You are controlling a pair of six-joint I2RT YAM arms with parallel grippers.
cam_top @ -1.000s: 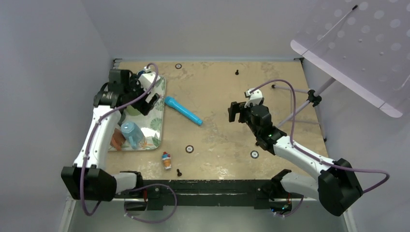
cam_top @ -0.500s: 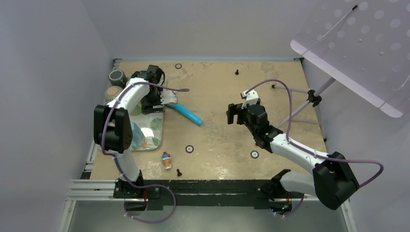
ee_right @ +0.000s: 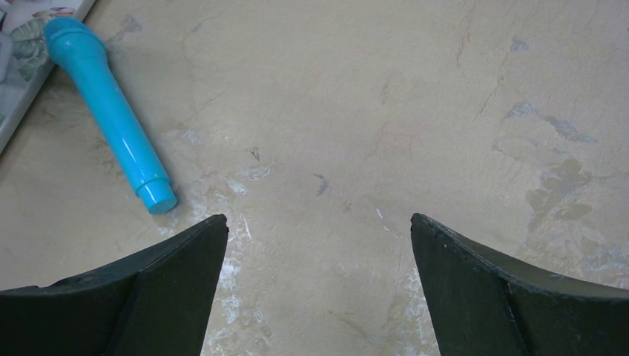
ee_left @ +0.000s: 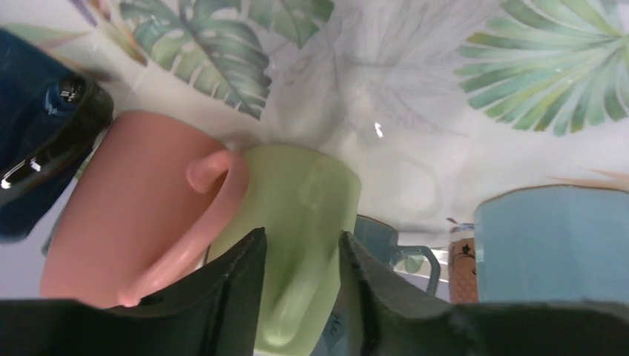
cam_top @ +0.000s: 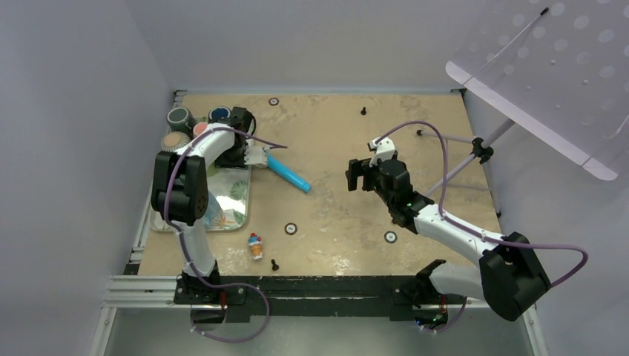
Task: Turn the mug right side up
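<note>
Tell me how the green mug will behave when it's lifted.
The green mug looks glazed and glossy, so it may slip in the left gripper. It seems rigid ceramic, so probably hefty, and could chip against the pink mug right beside it.

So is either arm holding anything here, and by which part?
The left gripper has its jaws closing on the green mug, seemingly at its handle; the right gripper is open, empty.

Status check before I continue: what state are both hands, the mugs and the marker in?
left hand: closing on the green mug.
right hand: open, holding nothing.
green mug: at the left hand, orientation unclear.
pink mug: beside the green mug, handle toward it.
blue marker: lying flat on the table.
</note>
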